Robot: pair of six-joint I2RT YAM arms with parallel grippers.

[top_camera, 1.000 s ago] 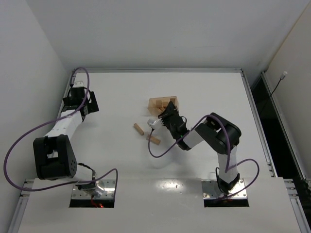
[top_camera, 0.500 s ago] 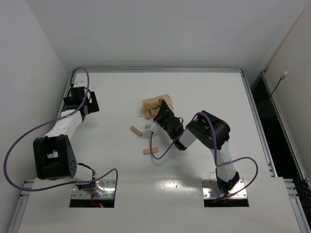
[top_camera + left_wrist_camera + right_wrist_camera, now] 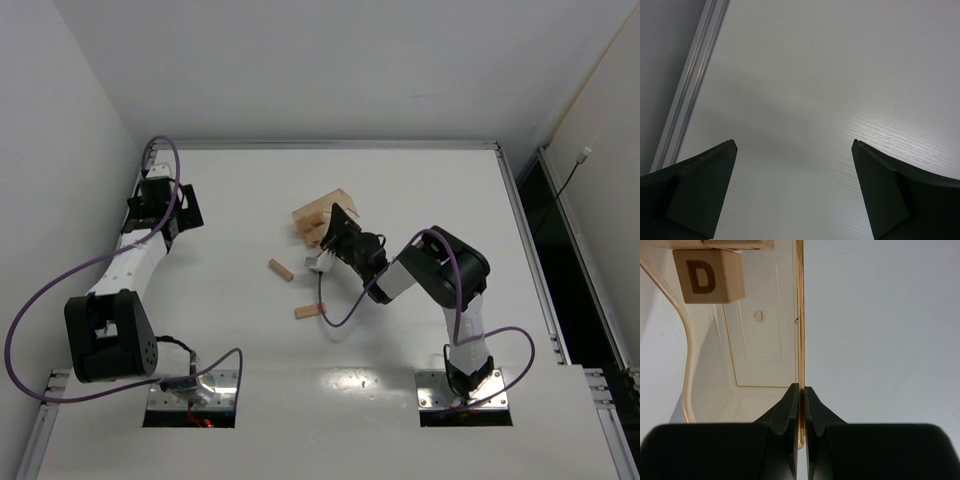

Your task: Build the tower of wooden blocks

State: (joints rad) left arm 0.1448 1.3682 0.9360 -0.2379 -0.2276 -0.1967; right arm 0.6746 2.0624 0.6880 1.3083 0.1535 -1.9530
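Observation:
My right gripper (image 3: 335, 228) (image 3: 801, 390) is shut on the thin wall of a translucent amber box (image 3: 322, 215) (image 3: 765, 340) and holds it tipped near the table's middle. Inside the box a wooden cube marked D (image 3: 709, 276) rests at the far end under another wood piece (image 3: 737, 244). Wood blocks (image 3: 309, 232) spill from the box's low side. One short bar (image 3: 281, 270) lies to the left and another bar (image 3: 309, 311) nearer the front. My left gripper (image 3: 166, 205) (image 3: 794, 145) is open and empty over bare table at the far left.
A metal rail (image 3: 690, 85) (image 3: 145, 175) runs along the table's left edge beside my left gripper. A small white piece (image 3: 316, 261) is part of the right wrist. Purple cables (image 3: 330, 315) loop from both arms.
My right gripper has tipped the amber box and swung it left, and blocks have spilled out. The two loose bars have shifted left and forward. The left arm barely moved.

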